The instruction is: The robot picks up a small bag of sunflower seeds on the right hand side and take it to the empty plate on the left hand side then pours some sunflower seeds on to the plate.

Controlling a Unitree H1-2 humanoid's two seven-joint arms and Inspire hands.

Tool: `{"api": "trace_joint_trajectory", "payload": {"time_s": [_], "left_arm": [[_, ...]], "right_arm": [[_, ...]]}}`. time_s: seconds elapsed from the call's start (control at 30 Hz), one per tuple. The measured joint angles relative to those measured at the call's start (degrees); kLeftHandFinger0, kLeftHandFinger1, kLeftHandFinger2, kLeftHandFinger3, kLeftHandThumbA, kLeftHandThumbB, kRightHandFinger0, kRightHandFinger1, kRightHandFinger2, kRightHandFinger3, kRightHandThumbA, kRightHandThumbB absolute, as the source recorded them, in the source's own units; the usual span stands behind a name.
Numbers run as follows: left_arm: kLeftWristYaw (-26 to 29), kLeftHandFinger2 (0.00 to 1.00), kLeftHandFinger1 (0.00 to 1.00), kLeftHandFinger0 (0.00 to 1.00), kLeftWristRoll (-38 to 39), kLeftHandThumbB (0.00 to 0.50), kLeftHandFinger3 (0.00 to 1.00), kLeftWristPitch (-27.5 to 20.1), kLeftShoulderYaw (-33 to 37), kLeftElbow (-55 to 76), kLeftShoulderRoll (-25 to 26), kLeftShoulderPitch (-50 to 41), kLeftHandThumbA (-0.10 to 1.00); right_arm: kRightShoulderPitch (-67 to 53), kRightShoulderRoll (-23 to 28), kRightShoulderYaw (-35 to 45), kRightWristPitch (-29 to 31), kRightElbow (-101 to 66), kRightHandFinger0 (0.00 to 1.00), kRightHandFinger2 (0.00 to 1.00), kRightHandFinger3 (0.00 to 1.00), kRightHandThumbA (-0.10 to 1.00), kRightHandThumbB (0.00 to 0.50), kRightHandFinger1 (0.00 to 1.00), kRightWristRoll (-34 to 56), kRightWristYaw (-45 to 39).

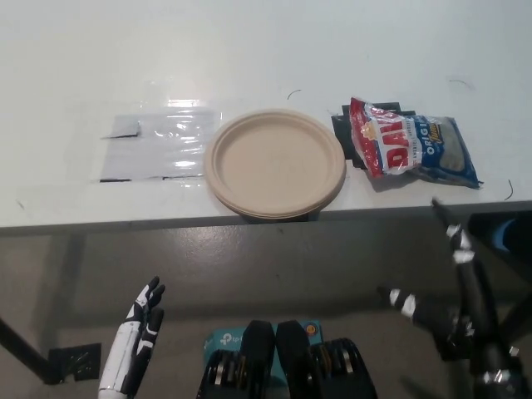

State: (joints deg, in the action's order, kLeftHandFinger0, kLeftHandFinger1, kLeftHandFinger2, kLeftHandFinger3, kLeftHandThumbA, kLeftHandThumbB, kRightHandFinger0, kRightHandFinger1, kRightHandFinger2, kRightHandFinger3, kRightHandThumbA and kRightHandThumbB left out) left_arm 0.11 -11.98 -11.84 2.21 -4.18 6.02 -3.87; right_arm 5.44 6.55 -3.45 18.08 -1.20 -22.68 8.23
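A red, white and blue bag of sunflower seeds (411,148) lies flat on the white table, on its right side, partly over a black patch. Left of it sits a tan paper plate (275,163) with nothing on it, close to the table's front edge. My black right hand (453,287) hangs below the table edge at the lower right, fingers spread and holding nothing, well short of the bag. My white left hand (137,337) rests low at the lower left, fingers apart, below the table.
A clear plastic sheet (158,146) is taped to the table (249,50) left of the plate. The table's front edge runs across the picture's middle. Below it is grey floor with a teal box (224,341) near my body.
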Motion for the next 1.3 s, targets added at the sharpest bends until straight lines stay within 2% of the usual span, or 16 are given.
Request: {"api": "trace_joint_trajectory", "payload": {"time_s": [0.07, 0.1, 0.17, 0.23, 0.3, 0.4, 0.47, 0.6, 0.8, 0.9, 1.13, 1.2, 1.3], "left_arm": [[0.1, 1.00, 1.00, 1.00, -0.4, 0.136, 1.00, -0.3, 0.1, 0.1, 0.0, -0.1, 1.00], [0.1, 1.00, 1.00, 1.00, -0.6, 0.129, 1.00, -0.3, 0.1, 0.1, 0.0, -0.1, 1.00], [0.1, 1.00, 1.00, 1.00, -0.8, 0.139, 1.00, -0.3, 0.1, 0.3, 0.0, -0.1, 1.00], [0.1, 1.00, 1.00, 1.00, -1.0, 0.133, 1.00, -0.3, 0.1, 0.3, -0.1, 0.1, 1.00], [0.1, 1.00, 1.00, 1.00, -1.2, 0.126, 1.00, -0.3, 0.2, 0.5, -0.1, 0.1, 1.00], [0.1, 1.00, 1.00, 1.00, -1.5, 0.121, 1.00, -0.3, 0.3, 0.9, -0.1, 0.1, 1.00], [0.1, 1.00, 1.00, 1.00, -1.6, 0.136, 1.00, -0.3, 0.3, 1.2, -0.1, 0.1, 1.00], [0.1, 1.00, 1.00, 1.00, -1.9, 0.131, 1.00, -0.3, 0.4, 1.4, -0.1, 0.1, 1.00], [0.1, 1.00, 1.00, 1.00, -2.1, 0.115, 1.00, -0.3, 0.5, 1.5, -0.1, 0.1, 1.00], [0.1, 1.00, 1.00, 1.00, -2.1, 0.096, 1.00, -0.3, 0.5, 1.5, -0.1, 0.1, 1.00], [0.2, 1.00, 1.00, 1.00, -2.6, 0.099, 1.00, -0.3, 0.5, 1.5, -0.1, 0.3, 1.00], [0.2, 1.00, 1.00, 1.00, -2.7, 0.095, 1.00, -0.3, 0.5, 1.5, -0.1, 0.4, 1.00], [0.2, 1.00, 1.00, 1.00, -2.9, 0.102, 1.00, -0.3, 0.5, 1.5, -0.1, 0.7, 1.00]], "right_arm": [[3.6, 2.1, 0.9, -1.9, -0.8, 1.00, 1.00, 1.00, 1.00, 0.297, 1.00, -1.6, -0.3], [4.6, 2.7, 1.2, -2.8, -0.9, 1.00, 1.00, 1.00, 1.00, 0.274, 1.00, -1.8, -0.6], [7.3, 4.4, 1.9, -4.8, -0.9, 1.00, 1.00, 1.00, 1.00, 0.261, 1.00, -2.2, -1.3], [9.8, 6.0, 2.3, -6.7, -0.7, 1.00, 1.00, 1.00, 0.91, 0.255, 1.00, -2.2, -2.2], [11.5, 7.6, 2.8, -8.3, -0.3, 1.00, 1.00, 1.00, 0.87, 0.246, 1.00, -2.2, -3.0], [13.6, 9.6, 2.9, -10.4, 0.6, 1.00, 1.00, 1.00, 0.82, 0.252, 1.00, -2.4, -4.1], [14.8, 10.9, 2.8, -11.4, 2.1, 1.00, 1.00, 1.00, 0.79, 0.286, 1.00, -2.6, -4.7], [18.2, 13.4, 2.3, -13.0, 6.4, 1.00, 1.00, 1.00, 0.76, 0.305, 1.00, -3.1, -6.1], [21.7, 14.1, 0.8, -13.9, 12.8, 1.00, 1.00, 1.00, 0.74, 0.288, 1.00, -3.7, -6.7], [22.2, 14.1, 0.0, -14.2, 14.3, 1.00, 1.00, 1.00, 0.74, 0.298, 1.00, -3.7, -7.1], [23.3, 14.0, -1.3, -14.3, 18.6, 1.00, 1.00, 1.00, 0.79, 0.297, 1.00, -3.6, -7.6], [24.0, 14.0, -1.6, -14.3, 19.8, 1.00, 1.00, 1.00, 0.81, 0.318, 1.00, -3.6, -7.7], [25.1, 13.9, -2.1, -14.3, 21.2, 1.00, 1.00, 1.00, 0.82, 0.315, 1.00, -3.6, -7.8]]}}
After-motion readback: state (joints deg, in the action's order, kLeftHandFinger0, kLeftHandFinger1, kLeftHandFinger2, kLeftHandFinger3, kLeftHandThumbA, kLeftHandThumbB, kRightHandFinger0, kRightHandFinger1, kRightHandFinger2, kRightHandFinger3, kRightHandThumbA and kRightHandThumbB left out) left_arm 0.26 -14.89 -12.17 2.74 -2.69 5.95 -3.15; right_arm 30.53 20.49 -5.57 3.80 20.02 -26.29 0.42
